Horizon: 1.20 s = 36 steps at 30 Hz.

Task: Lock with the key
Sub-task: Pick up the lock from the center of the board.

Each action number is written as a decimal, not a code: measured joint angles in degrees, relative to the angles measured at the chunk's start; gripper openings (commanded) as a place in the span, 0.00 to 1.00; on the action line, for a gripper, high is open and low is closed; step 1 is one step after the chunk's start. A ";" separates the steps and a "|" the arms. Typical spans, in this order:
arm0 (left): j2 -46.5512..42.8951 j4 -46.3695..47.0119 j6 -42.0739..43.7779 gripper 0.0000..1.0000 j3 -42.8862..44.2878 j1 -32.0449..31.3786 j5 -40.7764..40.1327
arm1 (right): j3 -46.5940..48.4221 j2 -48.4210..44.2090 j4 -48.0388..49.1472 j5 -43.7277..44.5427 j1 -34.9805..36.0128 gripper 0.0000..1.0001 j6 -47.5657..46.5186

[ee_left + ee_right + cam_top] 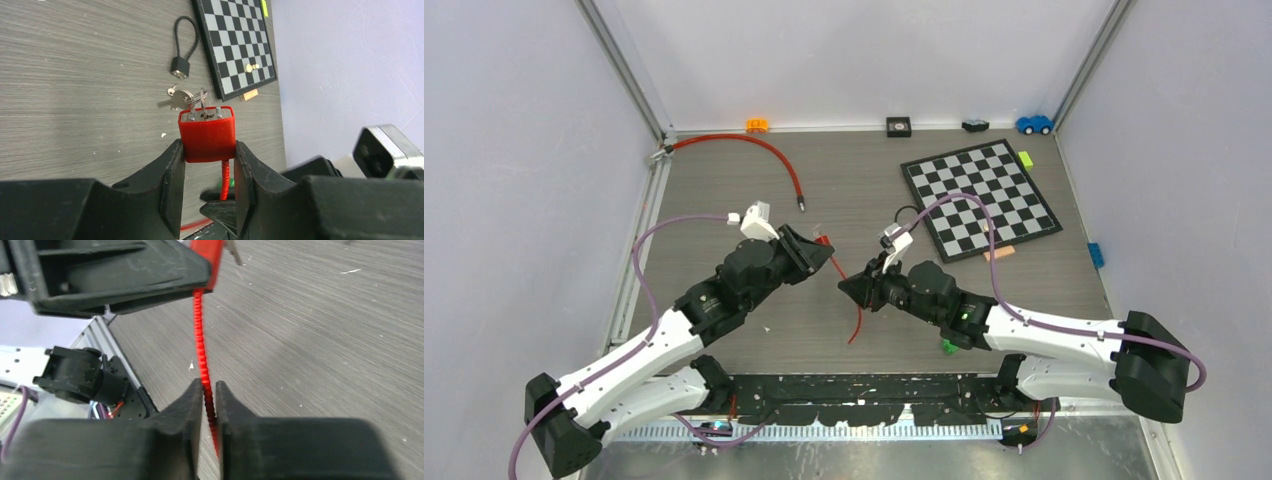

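Observation:
A red padlock body (pixel 207 135) is clamped between the fingers of my left gripper (pixel 209 148), which is shut on it and holds it above the table. A silver key (pixel 202 102) stands in the lock's top face, and more keys (pixel 175 97) hang from its ring. A red ribbed cable (pixel 200 330) drops from the lock's underside. My right gripper (pixel 208 386) is shut on this cable just below the lock. In the top view the left gripper (pixel 826 255) and right gripper (pixel 852 288) meet tip to tip at mid-table, with the cable (pixel 856 322) trailing down toward the near edge.
A chessboard (pixel 979 198) lies at the back right. A small black cable lock (pixel 180 67) rests beside its near corner. A long red cable (pixel 754 142) curves across the back left. Small toys (pixel 1033 124) line the back wall. A green piece (pixel 948 346) lies under the right arm.

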 measured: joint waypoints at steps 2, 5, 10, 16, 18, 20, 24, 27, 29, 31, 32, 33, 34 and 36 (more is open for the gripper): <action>-0.37 0.13 -0.17 0.04 -0.90 0.00 -0.28 | 0.39 0.59 0.63 -0.74 0.13 0.01 -0.13; -1.53 0.33 -0.22 0.44 -2.05 0.07 -0.28 | 0.48 0.79 0.79 -2.10 0.44 0.01 -0.07; -4.70 0.31 2.12 0.87 -2.58 0.07 -0.46 | 5.25 -1.20 -9.16 -1.20 0.46 0.01 -0.48; -12.61 -4.28 11.82 0.88 -1.16 0.07 -0.52 | 15.17 -7.78 -27.93 3.37 0.39 0.01 -2.45; -16.72 -4.59 17.31 0.83 -1.14 0.07 0.61 | 18.21 -8.98 -33.46 3.23 0.35 0.01 -2.91; -20.85 -3.78 23.04 0.78 -1.49 0.07 3.23 | 21.44 -8.79 -39.19 1.60 0.31 0.01 -3.78; -29.92 0.90 36.54 0.69 -4.55 0.07 14.21 | 26.01 -7.69 -49.00 -6.08 0.31 0.01 -5.73; -33.38 1.79 47.45 0.68 -6.32 0.07 24.87 | 27.41 -7.56 -54.12 -13.62 0.31 0.01 -7.21; -33.48 1.31 51.47 0.68 -6.45 0.07 28.96 | 28.09 -7.45 -57.29 -18.71 0.31 0.01 -8.20; -33.40 0.37 55.98 0.68 -6.45 0.07 34.45 | 28.59 -7.15 -60.08 -23.06 0.31 0.01 -9.29; -33.20 -0.33 57.99 0.68 -6.43 0.04 37.27 | 28.74 -6.97 -61.16 -24.81 0.31 0.01 -9.84; -32.76 -1.03 59.93 0.68 -6.36 0.04 39.67 | 28.89 -6.73 -62.27 -26.49 0.31 0.01 -10.34; -31.98 -1.92 61.61 0.68 -6.19 0.04 41.72 | 29.11 -6.38 -63.54 -28.59 0.31 0.01 -11.15; -29.73 -3.96 64.15 0.68 -5.51 0.04 45.13 | 29.62 -5.68 -65.26 -31.28 0.31 0.01 -12.15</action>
